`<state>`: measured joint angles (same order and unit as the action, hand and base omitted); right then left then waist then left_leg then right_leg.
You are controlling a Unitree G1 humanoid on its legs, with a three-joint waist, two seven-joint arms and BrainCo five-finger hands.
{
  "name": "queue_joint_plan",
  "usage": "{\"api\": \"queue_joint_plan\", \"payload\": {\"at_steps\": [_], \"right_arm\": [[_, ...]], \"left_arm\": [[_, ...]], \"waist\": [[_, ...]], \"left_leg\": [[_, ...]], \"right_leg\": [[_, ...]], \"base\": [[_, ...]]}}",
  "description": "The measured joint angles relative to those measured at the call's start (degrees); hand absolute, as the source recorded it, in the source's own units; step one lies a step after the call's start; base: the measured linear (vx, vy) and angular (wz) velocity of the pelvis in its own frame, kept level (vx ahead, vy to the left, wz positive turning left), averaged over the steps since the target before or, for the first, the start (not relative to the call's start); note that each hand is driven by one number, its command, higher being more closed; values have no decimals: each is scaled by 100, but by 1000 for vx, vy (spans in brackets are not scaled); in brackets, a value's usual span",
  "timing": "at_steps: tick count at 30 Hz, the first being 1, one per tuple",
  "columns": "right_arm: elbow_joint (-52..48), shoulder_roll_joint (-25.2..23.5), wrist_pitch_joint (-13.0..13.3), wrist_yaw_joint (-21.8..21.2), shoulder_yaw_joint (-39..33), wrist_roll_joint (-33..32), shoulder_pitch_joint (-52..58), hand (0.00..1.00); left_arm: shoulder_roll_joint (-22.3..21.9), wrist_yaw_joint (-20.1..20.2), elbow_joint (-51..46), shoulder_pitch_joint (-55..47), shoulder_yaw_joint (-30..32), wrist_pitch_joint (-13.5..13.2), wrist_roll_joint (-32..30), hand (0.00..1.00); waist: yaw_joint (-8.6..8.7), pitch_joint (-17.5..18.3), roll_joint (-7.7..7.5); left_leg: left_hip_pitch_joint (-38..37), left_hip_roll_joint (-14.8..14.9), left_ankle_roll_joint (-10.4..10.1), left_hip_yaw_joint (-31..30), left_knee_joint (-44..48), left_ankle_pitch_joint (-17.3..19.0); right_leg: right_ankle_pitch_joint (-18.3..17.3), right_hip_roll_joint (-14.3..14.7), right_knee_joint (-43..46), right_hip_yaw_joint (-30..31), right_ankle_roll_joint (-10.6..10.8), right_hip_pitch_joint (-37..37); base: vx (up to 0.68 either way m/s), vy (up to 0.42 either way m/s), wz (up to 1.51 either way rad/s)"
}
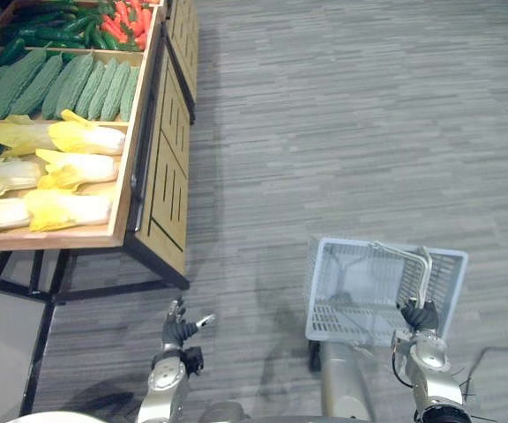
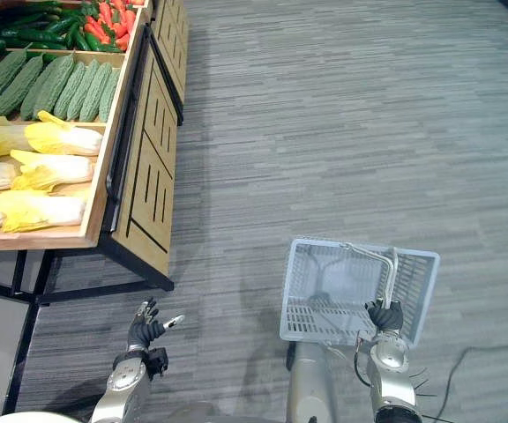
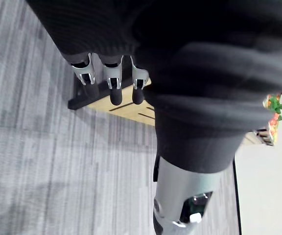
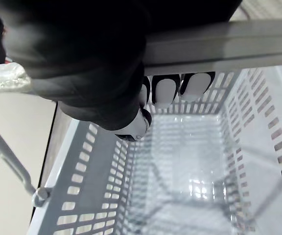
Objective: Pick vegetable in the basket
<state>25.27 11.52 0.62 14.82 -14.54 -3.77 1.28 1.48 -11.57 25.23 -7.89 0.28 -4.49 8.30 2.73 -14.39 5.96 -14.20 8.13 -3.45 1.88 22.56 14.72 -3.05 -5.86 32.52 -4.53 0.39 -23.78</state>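
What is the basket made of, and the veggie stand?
The basket looks like pale grey plastic, slightly shiny: its walls are moulded with rows of slots. Its handle seems thin metal rod with a thicker grey grip. The stand looks like light matte wood panels on a black frame, likely metal.

A wooden stand (image 1: 161, 176) of napa cabbages (image 1: 86, 138), bitter gourds (image 1: 73, 85), cucumbers (image 1: 47, 33), carrots (image 1: 126, 19), on grey floor (image 1: 342, 132).
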Motion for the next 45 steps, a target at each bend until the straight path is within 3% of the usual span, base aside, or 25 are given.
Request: {"api": "queue_joint_plan", "payload": {"at_steps": [1, 2, 3, 5, 7, 9, 11, 12, 13, 16, 19, 20, 22, 24, 26, 28, 30, 31, 32, 33, 34, 37, 40, 42, 45], "right_arm": [[-32, -16, -2, 5, -7, 0, 57, 100], [-140, -56, -37, -2, -9, -9, 240, 100], [-283, -239, -98, 6, -10, -17, 326, 100], [-422, -464, -115, 37, -17, -60, 454, 100], [-582, -570, -115, 95, -29, -141, 630, 100], [-643, -554, -107, 137, -187, -233, 673, 100], [-640, -483, -104, 159, -378, -254, 715, 100], [-595, -378, -97, 173, -498, -261, 788, 100], [-312, -354, -103, 176, -541, -263, 763, 100], [-92, -327, -102, 164, -589, -256, 639, 100], [285, -263, -102, 116, -639, -225, 529, 100], [467, -278, -103, 107, -616, -214, 556, 100], [614, -279, -102, 82, -594, -213, 500, 100], [607, -269, -59, 51, -601, -216, 459, 100], [528, -328, 100, 5, -583, -234, 525, 100], [332, -428, 161, -9, -568, -241, 674, 100], [124, -598, 172, -10, -491, -257, 866, 100], [76, -649, 171, -3, -485, -269, 920, 100], [-7, -729, 174, 4, -455, -296, 1075, 100], [28, -725, 167, 6, -462, -304, 1135, 100], [-109, -710, 151, 7, -485, -378, 1270, 100], [-213, -676, 166, -9, -455, -463, 1368, 100], [-242, -735, 166, -3, -476, -479, 1460, 100], [-385, -779, 170, 1, -532, -530, 1634, 100], [-323, -791, 172, -16, -603, -586, 1653, 100]], "left_arm": [[-46, -3, -19, 0, 27, -1, -1, 0], [-159, -8, -111, -23, 55, -3, 1, 0], [-188, 3, -311, -132, 41, -11, 3, 0], [-188, 4, -581, -338, 38, -30, 7, 0], [-190, 10, -858, -450, 41, -32, 12, 0], [-189, 11, -1155, -516, 39, -31, 10, 0], [-192, 21, -1440, -497, 9, -31, 2, 0], [-179, 28, -1734, -516, -24, -38, 0, 0], [-101, 19, -1895, -429, -30, -49, -1, 0], [-72, -9, -2459, -337, -11, -67, -2, 0], [-81, 4, -2871, -290, -245, -242, -1, 0], [-69, -26, -3055, -234, -270, -305, 2, 0], [-46, -184, -3288, -209, -267, -386, 1, 0], [-16, -347, -3504, -254, -270, -496, -1, 0], [-8, -387, -3664, -248, -297, -552, -3, 0], [-25, -397, -3727, -217, -370, -601, -16, 0], [-28, -415, -3825, -210, -519, -608, -102, 0], [-26, -425, -3826, -213, -524, -607, -171, 0], [-16, -462, -3847, -226, -522, -605, -252, 0], [-48, -474, -3825, -236, -522, -595, -271, 0], [-243, -471, -3824, -328, -601, -589, -310, 0], [-346, -437, -3835, -324, -704, -584, -350, 0], [-437, -365, -3834, -323, -706, -567, -372, 0], [-447, -354, -3833, -286, -707, -560, -482, 0], [-352, -364, -3611, -156, -714, -486, -929, 0]], "waist": [[-1, -6, -3], [-32, -58, 10], [-152, -71, 61], [-287, -97, 7], [-399, -106, -54], [-412, -106, -55], [-400, -90, -38], [-364, -27, 47], [-340, 71, -169], [-365, 117, -331], [-339, 125, -350], [-292, 173, -440], [-131, 190, -450], [-64, 190, -450], [-70, 192, -457], [-57, 215, -449], [-72, 239, -529], [-67, 254, -570], [-54, 311, -663], [-68, 315, -642], [-187, 439, -461], [-210, 489, -331], [-199, 492, -337], [-203, 489, -358], [-302, 510, -392]], "left_leg": [[140, 31, -31, -57, 394, -239], [662, 243, -80, -61, 1596, -939], [1294, 648, -133, 87, 2864, -987], [1979, 986, -24, 544, 3827, -689], [2460, 973, 92, 1040, 3678, -392], [2930, 793, 183, 1586, 2670, -180], [3037, 551, 119, 2103, 1250, -371], [2924, 430, 623, 2530, 376, -839], [2791, 96, 826, 2661, 84, -801], [2828, -238, 1108, 2497, 204, -535], [2381, -638, 1110, 2210, 141, -144], [2105, -912, 1149, 1950, -32, -80], [1858, -1045, 1187, 1584, -168, -47], [1526, -1047, 1178, 1305, -360, -54], [1215, -1003, 1158, 957, -453, -56], [1137, -899, 986, 636, -339, 21], [1207, -753, 642, 239, 65, 274], [1265, -732, 544, 172, 207, 382], [1373, -670, 351, 35, 458, 709], [1356, -579, 252, -44, 518, 794], [1431, -297, 181, -113, 538, 812], [1539, 44, -90, 55, 547, 614], [1567, 436, 62, 796, 581, 462], [1492, 825, 310, 2115, 540, 335], [1399, 698, 45, 2499, 76, 57]], "right_leg": [[-199, -40, 32, -155, -32, 184], [-413, -84, -159, -404, -82, 633], [-505, 1, -511, -643, -152, 1147], [-525, 106, -1075, -869, -182, 1888], [-536, 88, -1544, -1048, -176, 2428], [-624, 1, -1790, -1299, -33, 2782], [-779, -109, -1826, -1558, 203, 3075], [-942, -104, -1807, -1733, 393, 3241], [-1060, -332, -1792, -1783, 492, 3310], [-1053, -536, -1846, -1813, 573, 3468], [-907, -1032, -384, -1838, 850, 3376], [-532, -1413, 1053, -1527, 900, 2880], [-874, -1349, 2271, -1015, 746, 2228], [-1172, -1024, 2346, -723, 631, 1774], [-1476, -606, 1662, -395, 455, 1403], [-1494, -182, 856, 184, 412, 1158], [-1377, 188, -41, 994, 390, 942], [-1255, 178, -280, 1096, 358, 953], [-718, 153, -392, 1033, 481, 999], [-796, 196, -217, 913, 413, 1001], [-962, 256, -171, 475, 234, 1059], [-1081, 254, -191, -118, 2, 1253], [-1087, 203, -481, -687, -84, 1611], [-1072, 63, -687, -1120, -114, 1839], [-1000, -56, -839, -1208, -13, 1842]], "base": [[658, -341, 92], [505, -221, 93], [584, -258, 79], [386, -124, 42], [384, -58, 48], [420, 54, 66], [374, 125, 72], [404, 147, 93], [403, 151, 87], [395, 148, 58], [343, 161, 70], [276, 93, 84], [363, 42, 105], [308, -34, 85], [321, -131, 96], [290, -231, 104], [259, -311, 118], [213, -363, 139], [120, -230, 113], [295, -503, 134], [211, -326, 91], [175, -297, 91], [90, -229, 110], [13, -106, 109], [-54, 17, 42]]}}
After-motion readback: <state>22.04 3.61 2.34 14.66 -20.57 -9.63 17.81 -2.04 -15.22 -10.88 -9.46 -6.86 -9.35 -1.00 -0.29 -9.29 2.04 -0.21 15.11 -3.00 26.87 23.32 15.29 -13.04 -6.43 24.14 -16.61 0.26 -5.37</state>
